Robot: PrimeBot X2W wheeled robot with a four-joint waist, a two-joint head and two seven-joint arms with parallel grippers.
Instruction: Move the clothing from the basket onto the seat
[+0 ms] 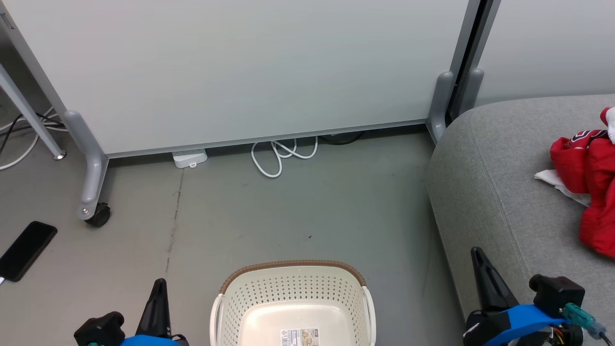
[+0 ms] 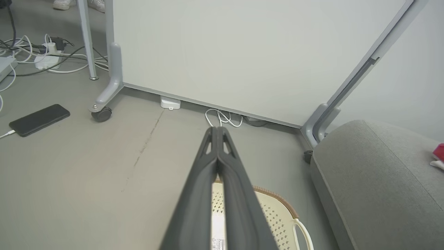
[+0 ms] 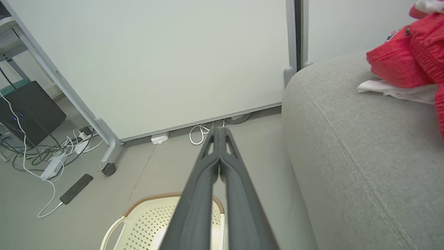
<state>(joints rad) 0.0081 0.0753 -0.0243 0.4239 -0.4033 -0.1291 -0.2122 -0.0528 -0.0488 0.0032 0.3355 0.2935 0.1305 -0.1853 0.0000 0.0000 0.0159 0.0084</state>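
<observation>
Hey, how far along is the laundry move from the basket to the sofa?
Looks done: red clothing lies on the grey seat, and the part of the basket that shows holds nothing. In hand: nothing; the left gripper and right gripper have jaws shut and empty. Left: seemingly nothing, though the basket's near end is out of frame.

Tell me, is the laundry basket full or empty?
Empty, in the part that shows: the basket has a bare bottom with just a label, and the red clothing lies on the grey seat.

The left gripper [image 2: 218, 131] hangs left of the basket [image 2: 275, 211], fingers pressed together. A sofa [image 2: 374, 184] stands right of it; a phone [image 2: 40, 119] lies left.
</observation>
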